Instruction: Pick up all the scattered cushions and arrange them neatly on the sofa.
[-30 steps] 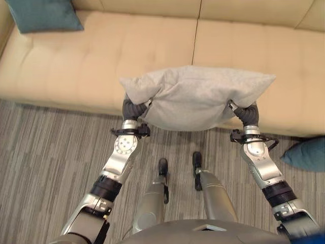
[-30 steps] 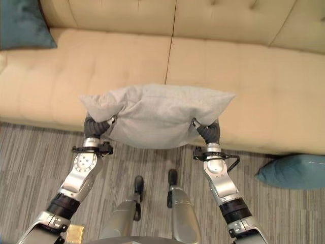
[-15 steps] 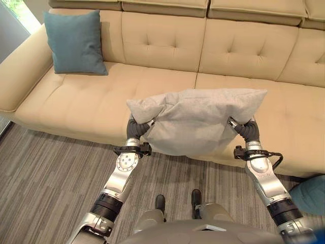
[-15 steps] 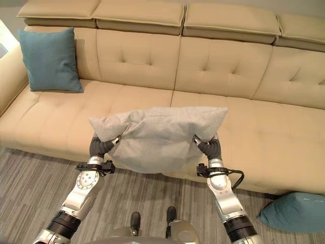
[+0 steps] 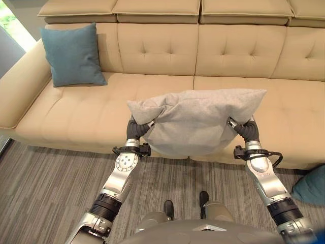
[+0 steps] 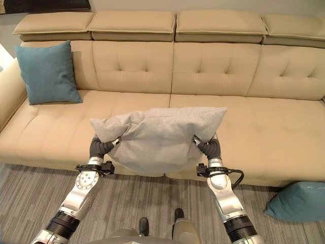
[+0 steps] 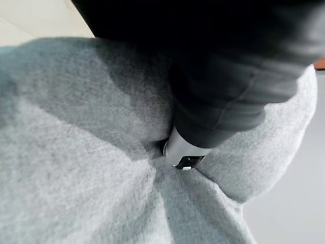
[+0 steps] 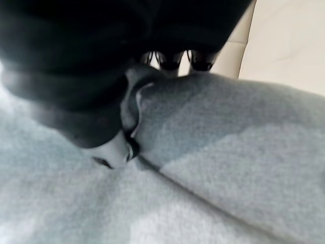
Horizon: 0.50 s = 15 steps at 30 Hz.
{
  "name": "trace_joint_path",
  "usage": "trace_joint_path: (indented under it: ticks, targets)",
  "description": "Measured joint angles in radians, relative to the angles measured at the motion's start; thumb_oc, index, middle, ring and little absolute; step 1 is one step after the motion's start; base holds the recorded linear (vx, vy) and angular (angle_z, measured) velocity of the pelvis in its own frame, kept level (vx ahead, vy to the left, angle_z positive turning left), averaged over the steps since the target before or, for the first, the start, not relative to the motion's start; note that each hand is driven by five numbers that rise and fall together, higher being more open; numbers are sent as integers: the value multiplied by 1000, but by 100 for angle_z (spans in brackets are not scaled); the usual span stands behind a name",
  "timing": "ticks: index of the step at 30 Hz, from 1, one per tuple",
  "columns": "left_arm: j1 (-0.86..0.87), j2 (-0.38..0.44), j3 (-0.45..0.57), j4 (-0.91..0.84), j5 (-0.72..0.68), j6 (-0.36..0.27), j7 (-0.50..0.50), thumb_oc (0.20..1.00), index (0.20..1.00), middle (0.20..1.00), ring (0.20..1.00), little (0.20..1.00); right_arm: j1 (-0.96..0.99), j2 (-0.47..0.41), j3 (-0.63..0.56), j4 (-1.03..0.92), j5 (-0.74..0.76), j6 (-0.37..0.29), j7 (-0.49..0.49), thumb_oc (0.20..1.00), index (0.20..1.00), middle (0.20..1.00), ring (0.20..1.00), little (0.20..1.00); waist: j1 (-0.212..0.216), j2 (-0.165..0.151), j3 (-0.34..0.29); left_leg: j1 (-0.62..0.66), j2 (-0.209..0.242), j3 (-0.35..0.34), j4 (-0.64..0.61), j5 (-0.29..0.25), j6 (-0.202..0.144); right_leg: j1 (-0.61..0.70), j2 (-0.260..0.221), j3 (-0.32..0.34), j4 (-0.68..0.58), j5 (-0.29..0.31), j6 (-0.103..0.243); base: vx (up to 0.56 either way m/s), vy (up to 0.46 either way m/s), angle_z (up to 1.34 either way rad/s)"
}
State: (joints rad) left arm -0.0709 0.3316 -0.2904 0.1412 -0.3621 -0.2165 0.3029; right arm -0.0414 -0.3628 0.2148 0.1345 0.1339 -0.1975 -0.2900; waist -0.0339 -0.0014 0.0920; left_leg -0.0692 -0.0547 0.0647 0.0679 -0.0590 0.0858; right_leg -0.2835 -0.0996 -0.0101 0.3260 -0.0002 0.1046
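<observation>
Both robot hands (image 5: 136, 128) grip grey cushion (image 5: 195, 119) above sofa (image 5: 81, 109).

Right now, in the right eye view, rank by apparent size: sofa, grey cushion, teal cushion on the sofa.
1. sofa
2. grey cushion, though it is nearer the camera
3. teal cushion

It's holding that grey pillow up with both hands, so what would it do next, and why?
Probably carry the grey cushion forward and set it against the sofa's backrest. Both the left hand and right hand grip it above the seat's front edge, and the teal cushion already leans there.
</observation>
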Motion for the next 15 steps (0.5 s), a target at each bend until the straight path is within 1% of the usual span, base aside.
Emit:
trace_joint_path:
  ticks: [1, 2, 3, 4, 5, 6, 7, 8, 9, 10, 11, 12, 13, 14, 15]
  targets:
    - [7, 8, 5, 0, 0, 1, -2, 200, 200, 200, 200, 200, 4, 3, 5, 0, 0, 1, 7, 200, 200, 200, 200, 200, -3, 1, 1, 1, 0, 10, 1, -5, 0, -27, -14, -5, 38, -2, 22, 133, 49, -24]
    - [15, 14, 8, 0, 0, 2, -7, 200, 200, 200, 200, 200, 6, 2, 11, 0, 0, 2, 14, 200, 200, 200, 200, 200, -4, -3, 2, 8, -7, 13, -6, -5, 2, -32, -25, -9, 61, -16, 10, 237, 19, -14]
    - [20, 22, 16, 0, 0, 2, -18, 200, 200, 200, 200, 200, 5, 2, 13, 0, -1, 2, 23, 200, 200, 200, 200, 200, 4, -8, 1, 14, -12, 15, -19, -1, 7, -12, -39, -21, 27, -19, 4, 288, 5, -10]
    - [21, 20, 16, 0, -1, 2, -18, 200, 200, 200, 200, 200, 5, 2, 19, 0, 0, 2, 27, 200, 200, 200, 200, 200, 8, -14, 1, 21, -13, 8, -31, 5, 11, -6, -34, -36, -7, -20, 5, 339, -33, -26]
    - [21, 6, 38, 2, -2, 3, -19, 200, 200, 200, 200, 200, 2, -2, 27, -1, 0, 3, 48, 200, 200, 200, 200, 200, 22, -3, 9, 20, 18, 0, -48, 12, 19, -63, 35, -16, -37, -31, -5, 249, -65, 6]
    - [18, 16, 40, 2, -2, 2, -20, 200, 200, 200, 200, 200, 12, -1, 30, -2, 0, 5, 50, 200, 200, 200, 200, 200, 4, -4, 12, 23, 26, -35, -56, 16, 7, -59, 66, 12, -123, -15, 13, 185, -85, 54]
    - [19, 26, 32, 2, -2, 3, -24, 200, 200, 200, 200, 200, 17, -1, 28, -1, 0, 5, 48, 200, 200, 200, 200, 200, -20, -32, 9, 44, 10, -54, -77, 28, -12, -46, 57, 15, -188, 14, 5, 123, -74, 99]
    - [29, 32, 26, 2, -1, 4, -28, 200, 200, 200, 200, 200, 18, 0, 26, -1, 0, 5, 48, 200, 200, 200, 200, 200, -21, -62, 0, 75, -16, -74, -97, 21, -25, -23, 39, 18, -230, 47, -17, 115, -76, 89]
    - [39, 20, 21, 2, -2, 4, -30, 200, 200, 200, 200, 200, 19, -2, 17, 0, 0, 5, 48, 200, 200, 200, 200, 200, -18, -56, -4, 90, -13, -96, -100, 11, -39, -5, 46, 18, -243, 106, -55, 203, -138, 46]
    - [46, 8, 15, 1, -2, 5, -34, 200, 200, 200, 200, 200, 18, -7, 9, 0, 0, 5, 47, 200, 200, 200, 200, 200, -10, -36, -13, 88, 5, -106, -101, 2, -53, 5, 65, 10, -264, 107, -62, 223, -165, 20]
    - [46, -4, 16, 1, -2, 4, -35, 200, 200, 200, 200, 200, 14, -13, 2, 0, 0, 5, 47, 200, 200, 200, 200, 200, 2, -22, -16, 87, 28, -107, -101, -6, -65, 25, 85, 2, -301, 116, -72, 229, -176, 14]
    - [45, -15, 17, 1, -3, 5, -36, 200, 200, 200, 200, 200, 14, -16, -3, 0, -1, 6, 48, 200, 200, 200, 200, 200, 4, -12, -16, 86, 50, -121, -96, -15, -81, 53, 99, -21, -328, 117, -82, 144, -129, 42]
    - [43, -22, 12, 1, -3, 5, -37, 200, 200, 200, 200, 200, 25, -18, -10, 0, 0, 6, 47, 200, 200, 200, 200, 200, -7, -13, -16, 87, 61, -146, -79, -16, -90, 86, 108, -49, -355, 118, -97, 118, -129, 55]
    - [43, -26, 7, 1, -3, 5, -42, 200, 200, 200, 200, 200, 32, -21, -18, -2, -1, 5, 48, 200, 200, 200, 200, 200, -10, -13, -17, 90, 68, -157, -64, -16, -95, 105, 118, -59, -361, 113, -101, 104, -127, 55]
    - [41, -27, -3, 1, -3, 5, -49, 200, 200, 200, 200, 200, 39, -21, -30, -3, -1, 4, 48, 200, 200, 200, 200, 200, -10, -15, -16, 83, 73, -161, -35, -21, -105, 117, 123, -68, -361, 101, -114, 85, -112, 34]
